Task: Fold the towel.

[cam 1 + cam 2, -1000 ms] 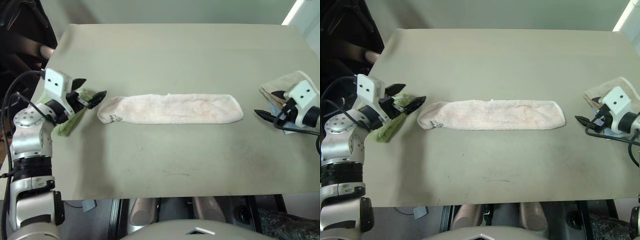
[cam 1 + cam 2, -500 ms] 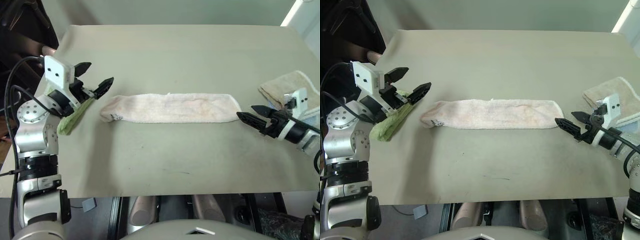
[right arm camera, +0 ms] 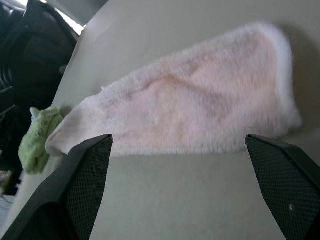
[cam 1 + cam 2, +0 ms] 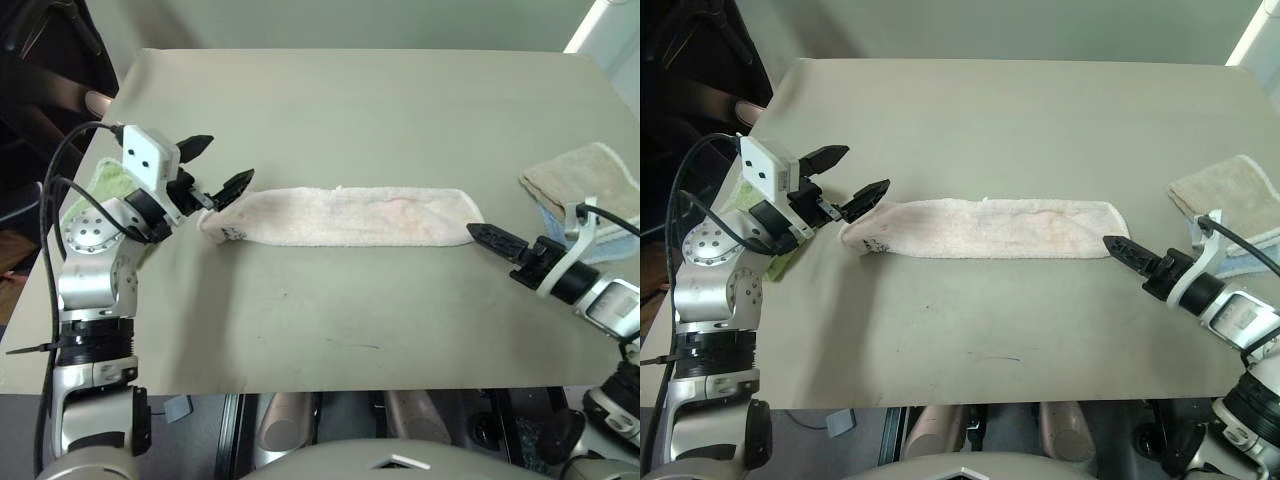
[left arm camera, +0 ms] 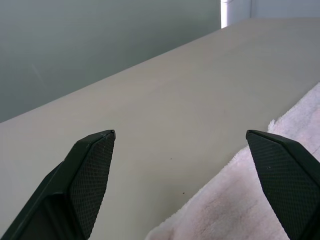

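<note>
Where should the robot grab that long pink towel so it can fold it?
Probably at its two short ends. The towel lies flat as a long narrow strip across the table. The open left gripper is at its left end, and the open right gripper points at its right end. Each could come in from outside and pinch an end edge.

Towel (image 4: 340,216): pale pink terry cloth, fluffy nap. Lime-green cloth (image 4: 108,185) near table's left edge: terry too. Beige cloth (image 4: 580,178) at right edge: soft, napped. Table (image 4: 350,110): matt, smooth, faint scuffs. Gripper fingers (image 5: 90,172): matt black plastic, fine diamond-textured pads.
</note>
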Controlling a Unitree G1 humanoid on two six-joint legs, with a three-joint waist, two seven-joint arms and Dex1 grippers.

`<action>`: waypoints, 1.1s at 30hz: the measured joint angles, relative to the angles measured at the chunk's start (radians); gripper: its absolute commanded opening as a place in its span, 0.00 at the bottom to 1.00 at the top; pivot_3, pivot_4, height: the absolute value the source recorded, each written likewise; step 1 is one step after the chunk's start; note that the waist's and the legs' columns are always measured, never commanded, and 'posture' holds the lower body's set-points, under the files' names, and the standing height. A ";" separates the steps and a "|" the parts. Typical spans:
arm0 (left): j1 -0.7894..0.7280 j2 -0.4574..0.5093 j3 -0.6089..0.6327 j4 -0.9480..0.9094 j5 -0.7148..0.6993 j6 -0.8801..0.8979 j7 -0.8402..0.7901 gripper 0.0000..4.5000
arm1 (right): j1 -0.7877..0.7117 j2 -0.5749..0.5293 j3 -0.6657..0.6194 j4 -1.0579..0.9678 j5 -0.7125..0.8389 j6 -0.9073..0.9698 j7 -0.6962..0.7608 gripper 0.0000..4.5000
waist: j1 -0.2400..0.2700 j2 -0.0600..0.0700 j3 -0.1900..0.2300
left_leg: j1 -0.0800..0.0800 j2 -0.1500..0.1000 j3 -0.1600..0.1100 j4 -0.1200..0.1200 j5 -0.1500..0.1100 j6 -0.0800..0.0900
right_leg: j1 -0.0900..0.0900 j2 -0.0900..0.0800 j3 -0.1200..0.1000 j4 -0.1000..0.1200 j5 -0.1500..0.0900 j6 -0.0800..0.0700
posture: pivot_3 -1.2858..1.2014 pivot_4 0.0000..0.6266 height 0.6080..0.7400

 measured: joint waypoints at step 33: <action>0.022 -0.045 -0.036 -0.070 0.000 0.026 0.005 1.00 | -0.108 0.083 0.113 0.351 0.287 -0.375 -0.621 0.38 | -0.001 -0.005 -0.003 | -0.003 -0.001 0.000 0.000 -0.002 0.001 | -0.002 0.000 0.002 -0.005 0.008 0.000 | 0.52 0.24 0.97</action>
